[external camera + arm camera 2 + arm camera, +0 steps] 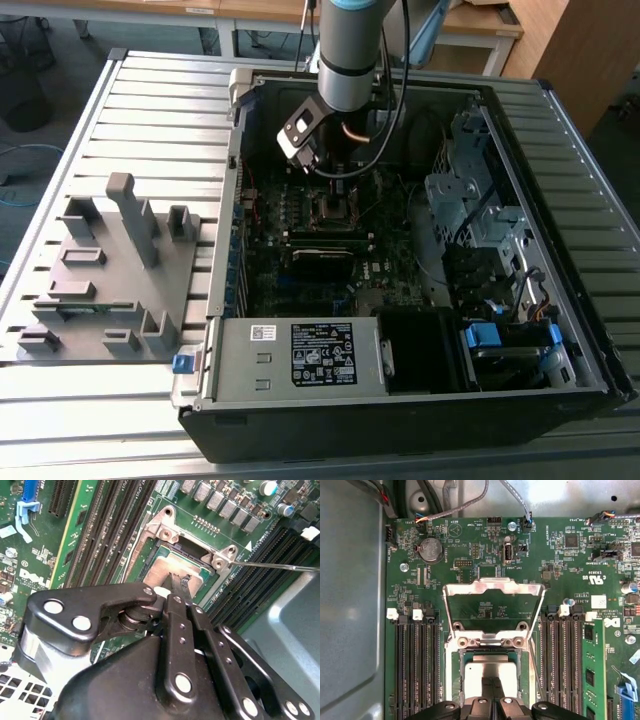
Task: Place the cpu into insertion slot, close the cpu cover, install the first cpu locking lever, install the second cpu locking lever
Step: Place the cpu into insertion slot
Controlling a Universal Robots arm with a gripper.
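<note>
The claw [179, 580] has its two narrow black fingers drawn together with almost no gap and nothing clamped between them. In both wrist views its tips rest on, or just above, the flat top of the cpu [162, 572]. The cpu [475, 680] lies seated flat inside the insertion slot [491, 653], its pale metallic top framed by the slot's black edge. At one edge of the slot the cpu cover [492, 586] is swung back on its hinge, so bare green board shows through its cut-out centre. A thin silver locking lever [280, 566] reaches away from a corner of the slot, raised and unlatched. Long black memory slots [415, 665] run along both sides of the slot. Past the opened cover from the slot sits a round coin battery [431, 549]. The board around the slot carries white printed lettering and a small white sticker [598, 601]. In the exterior view the claw [337, 192] reaches down onto the slot inside an open computer case [560, 130]. A power supply [240, 360] with a black-and-white printed label [323, 353] sits nearer the camera than the slot. A grey fixture tray [110, 260] stands well apart from the slot, toward the exterior view's left.
</note>
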